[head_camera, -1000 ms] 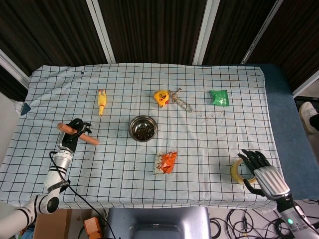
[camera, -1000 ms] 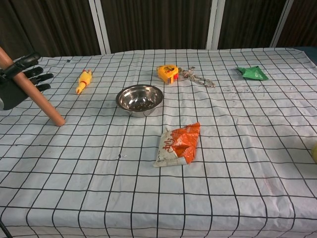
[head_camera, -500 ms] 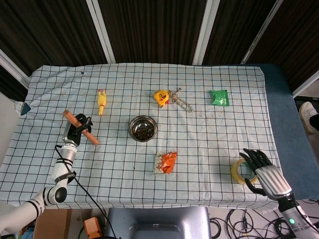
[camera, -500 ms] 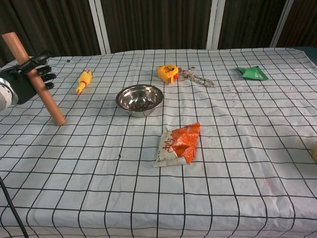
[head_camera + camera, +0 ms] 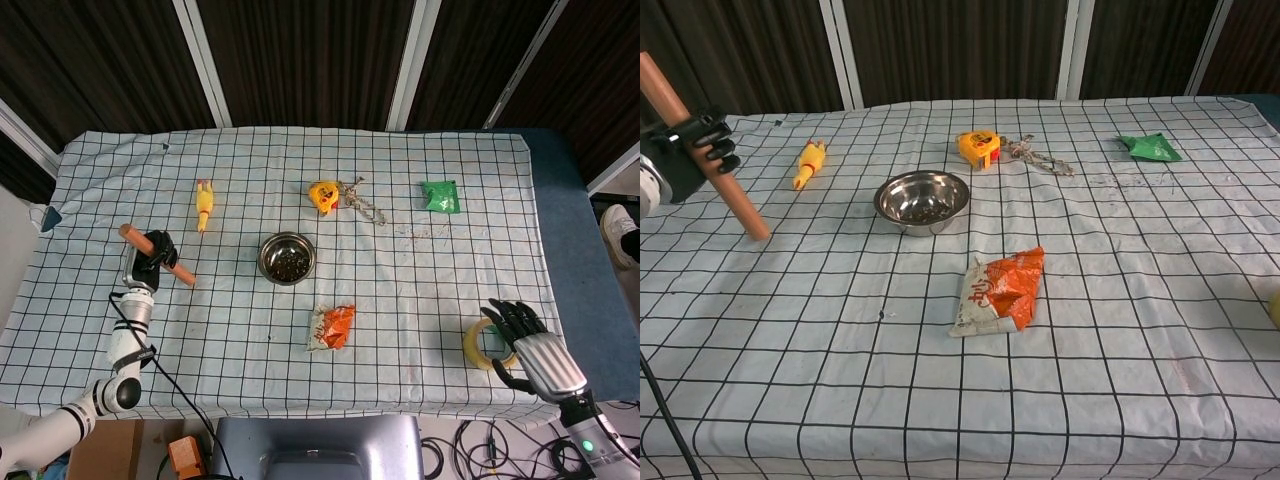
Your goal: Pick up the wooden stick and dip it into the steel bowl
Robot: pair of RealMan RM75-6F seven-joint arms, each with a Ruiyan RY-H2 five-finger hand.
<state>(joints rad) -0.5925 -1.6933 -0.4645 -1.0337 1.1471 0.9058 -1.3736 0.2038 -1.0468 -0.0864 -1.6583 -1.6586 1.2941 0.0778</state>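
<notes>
Table (image 5: 420, 300): checked cloth, wide bare stretch between left hand and bowl, open lane for the carry.
Steel bowl (image 5: 922, 198): well off to the right of left hand, upright, mouth open, dark bits inside, ready for the dip.
Left hand (image 5: 685, 160): near the table's left edge, fingers wrapped round the stick's middle, firm hold.
Wooden stick (image 5: 700, 145): slanted, lower tip angled down toward the bowl side, seemingly just clear of the cloth.
Right hand (image 5: 525, 345): near right corner, fingers spread over a yellow ring (image 5: 478, 345), gripping nothing plainly.
Rubber chicken (image 5: 808, 162): just beyond left hand, beside the lane, worth skirting.
</notes>
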